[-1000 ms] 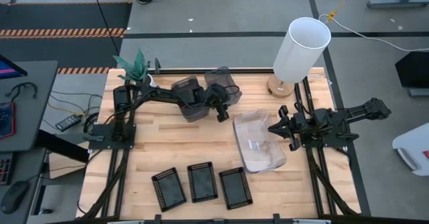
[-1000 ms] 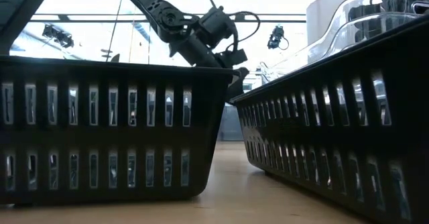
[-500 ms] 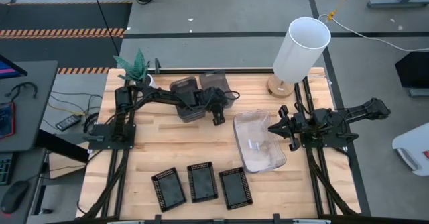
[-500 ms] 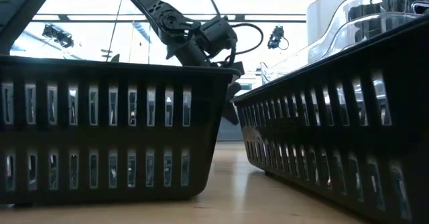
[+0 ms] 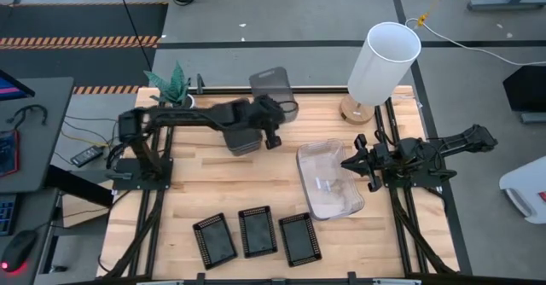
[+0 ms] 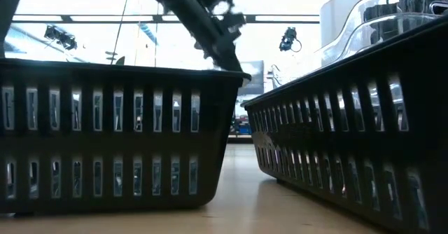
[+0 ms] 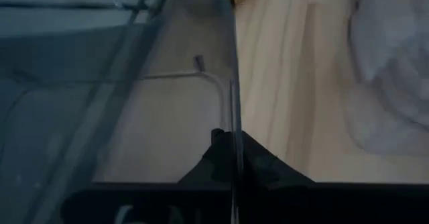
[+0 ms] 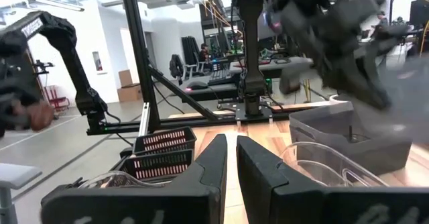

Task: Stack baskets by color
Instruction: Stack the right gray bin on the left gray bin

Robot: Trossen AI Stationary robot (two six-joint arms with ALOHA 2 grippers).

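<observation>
1. While the left gripper (image 5: pixel 274 136) has its jaws clamped on the wall of a smoky-grey basket (image 5: pixel 271 86) and holds it off the table at the far edge, the job is to carry it level over the other grey basket (image 5: pixel 241 140) beside it and lower it straight in, corners lined up.
2. Keeping the pinched wall from twisting matters, I judge; thin plastic flexes.
3. Lifted, the basket looks translucent, rectangular, round-cornered and deep.
4. Nearby, the clear baskets (image 5: pixel 328 178) sit nested mid-table, and three black mesh baskets (image 5: pixel 257 231) lie in a row at the near edge.
5. Waiting just right of the clear baskets, the right gripper (image 5: pixel 361 164) has its jaws nearly together on nothing.
</observation>
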